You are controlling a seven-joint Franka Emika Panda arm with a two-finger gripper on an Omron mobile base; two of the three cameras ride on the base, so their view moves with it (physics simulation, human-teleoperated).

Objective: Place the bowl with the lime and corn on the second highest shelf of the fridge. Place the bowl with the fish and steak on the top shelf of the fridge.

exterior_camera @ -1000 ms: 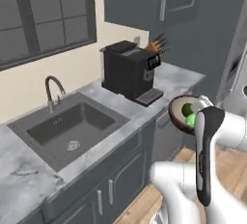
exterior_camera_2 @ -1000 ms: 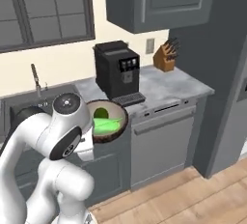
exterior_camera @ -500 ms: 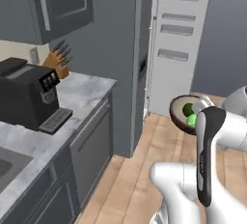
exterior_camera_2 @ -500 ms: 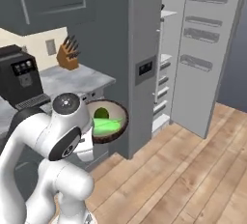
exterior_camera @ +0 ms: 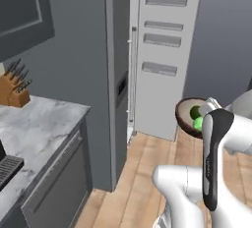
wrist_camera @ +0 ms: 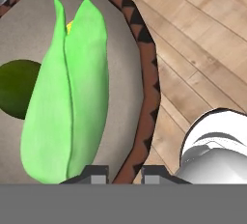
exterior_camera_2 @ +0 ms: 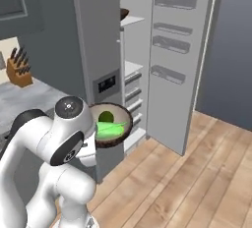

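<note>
Holding: the fingers [wrist_camera: 124, 170] pinch the brown patterned rim of the bowl [wrist_camera: 144, 88], one tip inside the rim and one outside.
Bowl: it hangs in the air beside the arm, above the wooden floor [exterior_camera_2: 197, 173], level and apart from the fridge.
Corn: the bright light-green cob [wrist_camera: 67, 97] lies lengthwise across the bowl's pale inside.
Lime: the small dark green ball [wrist_camera: 14, 88] rests in the bowl, touching the corn's side.
Fridge: its grey body [exterior_camera_2: 98, 35] stands ahead with the door [exterior_camera_2: 177, 50] swung open, showing door racks and white shelves.
Top shelf: a dark bowl [exterior_camera_2: 124, 13] sits at its edge.
Counter: a grey marbled counter [exterior_camera: 34, 128] carries a wooden knife block [exterior_camera: 12, 92].
</note>
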